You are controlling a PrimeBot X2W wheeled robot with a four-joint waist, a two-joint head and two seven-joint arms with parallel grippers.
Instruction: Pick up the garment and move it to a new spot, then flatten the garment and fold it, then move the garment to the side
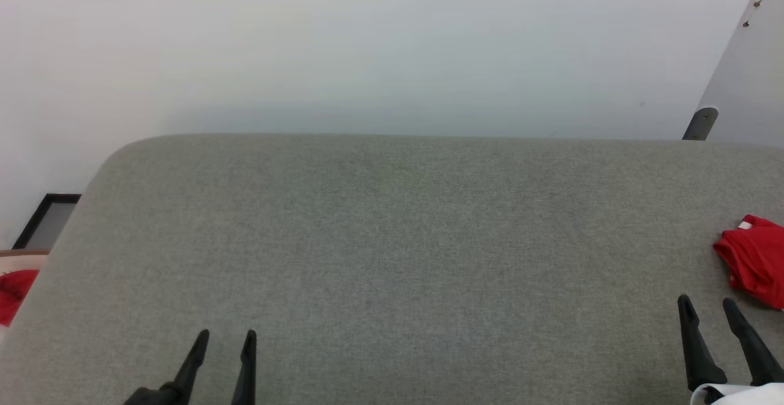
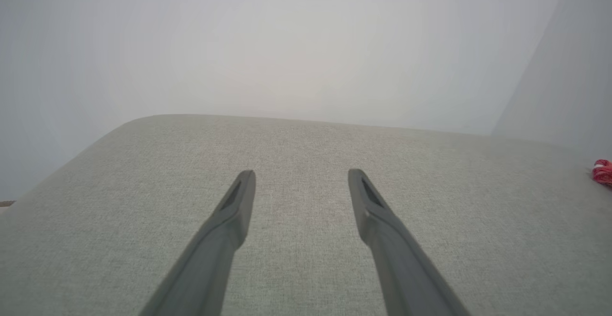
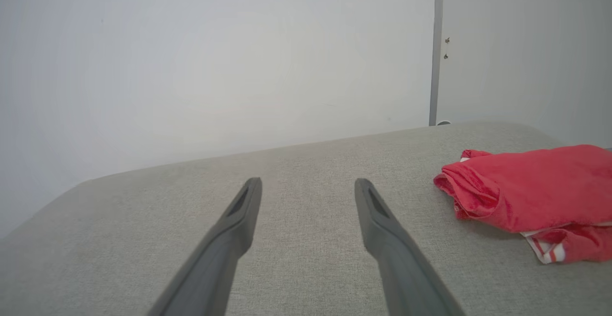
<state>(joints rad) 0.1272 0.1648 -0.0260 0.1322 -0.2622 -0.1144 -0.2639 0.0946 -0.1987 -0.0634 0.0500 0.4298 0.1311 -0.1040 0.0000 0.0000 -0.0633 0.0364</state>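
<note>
The garment (image 1: pixel 756 259) lies as a folded red bundle at the far right edge of the grey fabric surface (image 1: pixel 392 258), partly cut off by the head view's border. In the right wrist view the garment (image 3: pixel 530 187) sits right of the fingers, with a strip of white-and-red striped trim at its lower edge. My right gripper (image 1: pixel 708 307) is open, a short way in front and left of the bundle, not touching it. My left gripper (image 1: pixel 225 336) is open at the lower left over bare fabric. A small red sliver of the garment (image 2: pixel 602 171) appears at the left wrist view's right edge.
A white wall rises behind the surface. A dark metal leg (image 1: pixel 700 124) stands at the back right corner beside a pale panel. Off the left edge lies another red cloth (image 1: pixel 13 291) and a black-framed panel (image 1: pixel 46 220) on the floor.
</note>
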